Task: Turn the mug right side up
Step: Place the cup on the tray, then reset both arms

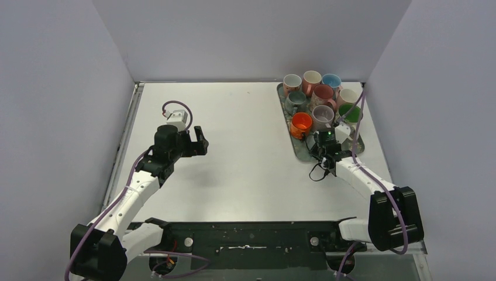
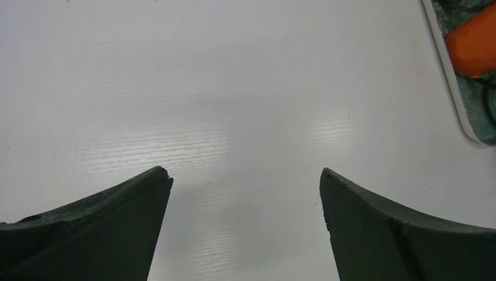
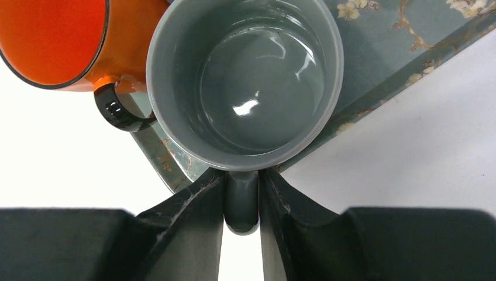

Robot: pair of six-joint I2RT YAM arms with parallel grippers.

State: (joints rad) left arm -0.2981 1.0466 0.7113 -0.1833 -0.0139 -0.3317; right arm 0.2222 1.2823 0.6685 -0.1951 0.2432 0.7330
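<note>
Holding: the grey mug [image 3: 244, 82] is pinched by its handle [image 3: 241, 202] between the fingers of the right end effector [image 3: 241, 205], closed on it.
Mug pose: in the right wrist view its open mouth faces the camera and the glazed bottom is seen inside; whether it hangs clear of the tray or rests on it cannot be told.
Mug place: directly ahead of the right end effector, over the near edge of the tray [image 3: 409, 41], with the orange mug [image 3: 58, 41] just beside it to the left.
Step in hand: the turning is judged well advanced or done, the mug being gripped and not yet released.
Next move: a level setting-down on its base is called for, on the tray or the desk [image 1: 245, 146], then an opening of the fingers without the handle being dragged; the orange mug close by should be cleared.
Left end effector [image 2: 245, 181]: open, nothing between its fingers; only bare desk lies ahead of it, the tray corner far off to its upper right.
Count, mugs: nine on the tray are counted in the top view besides the held one, which is hidden there under the right end effector [image 1: 327, 146]; ten in all, as judged.
Count, trays: one.
Count, arms: two.
</note>
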